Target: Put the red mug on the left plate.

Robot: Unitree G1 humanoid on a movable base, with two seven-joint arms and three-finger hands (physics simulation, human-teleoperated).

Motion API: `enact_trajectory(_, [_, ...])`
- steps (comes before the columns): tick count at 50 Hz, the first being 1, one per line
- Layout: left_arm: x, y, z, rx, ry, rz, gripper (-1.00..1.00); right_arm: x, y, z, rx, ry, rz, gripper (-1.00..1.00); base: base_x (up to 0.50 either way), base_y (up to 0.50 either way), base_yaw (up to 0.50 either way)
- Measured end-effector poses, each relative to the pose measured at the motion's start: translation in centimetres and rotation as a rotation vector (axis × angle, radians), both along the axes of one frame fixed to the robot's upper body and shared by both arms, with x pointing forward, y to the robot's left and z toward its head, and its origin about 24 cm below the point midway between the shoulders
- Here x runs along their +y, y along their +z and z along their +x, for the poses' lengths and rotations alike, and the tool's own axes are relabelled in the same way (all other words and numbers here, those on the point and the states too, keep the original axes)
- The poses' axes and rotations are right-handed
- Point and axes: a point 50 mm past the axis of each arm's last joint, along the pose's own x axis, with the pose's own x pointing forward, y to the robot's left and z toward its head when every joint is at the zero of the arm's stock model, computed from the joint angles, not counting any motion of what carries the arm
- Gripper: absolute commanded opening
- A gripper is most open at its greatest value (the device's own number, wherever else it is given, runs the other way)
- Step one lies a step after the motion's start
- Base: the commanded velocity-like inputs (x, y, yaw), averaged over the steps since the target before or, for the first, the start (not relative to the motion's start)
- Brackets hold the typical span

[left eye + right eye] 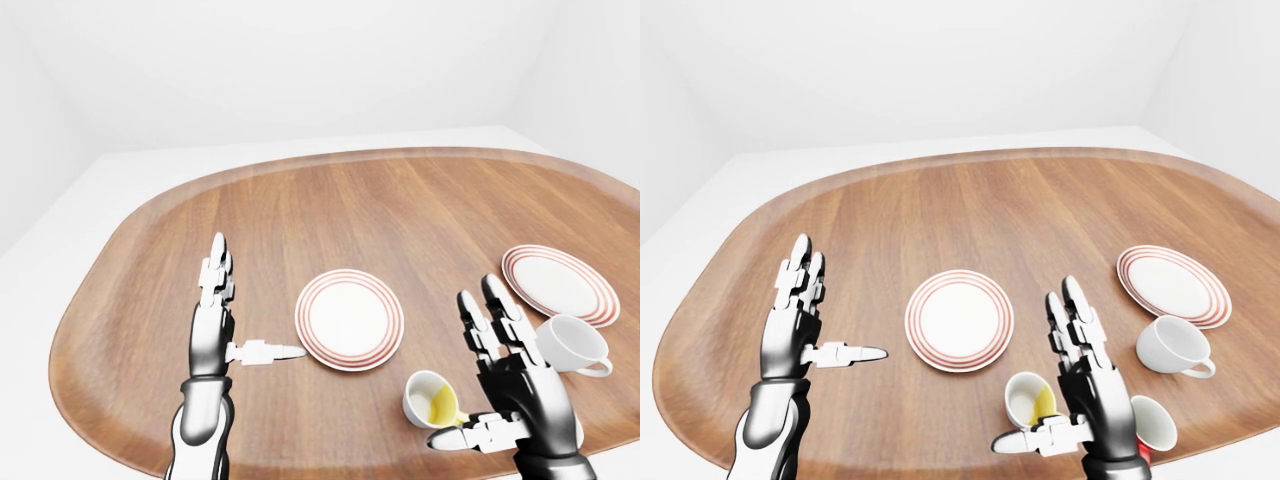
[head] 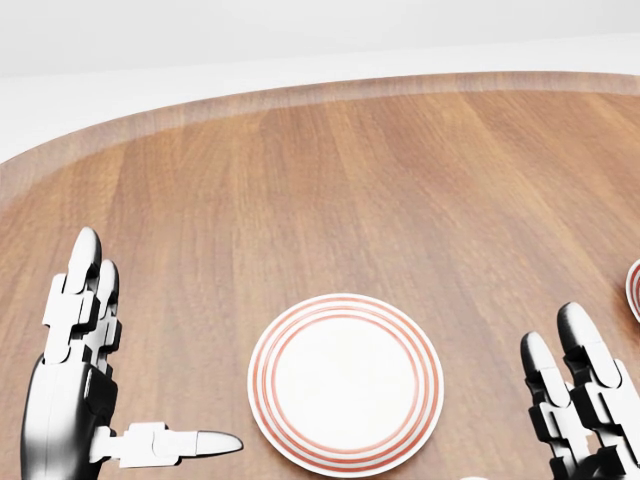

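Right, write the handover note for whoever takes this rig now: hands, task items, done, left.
Left hand: open, empty, raised left of the left plate.
Right hand: open, empty, raised between the yellow-lined mug and the red mug.
Red mug: at the bottom right of the right-eye view, partly hidden behind the right hand, not held.
Left plate: bare.
Also there: white mug beside the right plate.
Done: nothing.
Left: grasp the red mug, set it on the left plate.

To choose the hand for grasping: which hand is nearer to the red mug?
The right hand. The red mug lies just to its right in the right-eye view, partly hidden behind it. The left hand is far off to the left.
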Motion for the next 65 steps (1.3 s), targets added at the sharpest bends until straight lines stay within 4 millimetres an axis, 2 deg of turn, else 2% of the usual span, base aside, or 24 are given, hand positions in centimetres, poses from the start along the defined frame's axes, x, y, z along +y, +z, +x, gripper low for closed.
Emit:
enact_trajectory(7, [0.0,-0.1,0.0,0.004,0.001,0.0,1.0,-0.3,0.1,0.0,-0.014,-0.013,0.018,1.0,0.0,0.03,0.0])
enact_trajectory(15, [0.0,-0.2,0.0,0.009,0.001,-0.002,1.0,-0.2,-0.1,0.0,-0.006,-0.001,0.011,1.0,0.11,0.49,0.0])
enact_trajectory(25, [0.1,-0.3,-0.1,0.012,0.002,0.002,1.0,-0.2,-0.1,0.0,-0.007,0.0,0.018,1.0,0.03,0.0,0.0])
enact_trajectory(52, [0.0,-0.3,0.0,0.012,-0.001,-0.002,1.0,0.7,-0.1,-0.2,0.01,0.057,0.007,1.0,0.49,-0.08,0.0])
enact_trajectory(57, [0.0,-0.3,0.0,0.012,-0.002,-0.002,1.0,0.5,-0.3,-0.3,0.022,0.032,0.006,1.0,0.0,0.0,0.0])
enact_trajectory(62, [0.0,0.0,0.1,0.002,-0.003,-0.003,1.0,-0.1,-1.3,0.0,0.09,-0.061,-0.057,1.0,0.0,0.0,0.0])
enact_trajectory(65, [0.0,0.2,0.1,-0.008,-0.004,-0.002,1.0,-0.8,0.1,0.7,0.066,-0.122,-0.193,1.0,0.0,0.0,0.0])
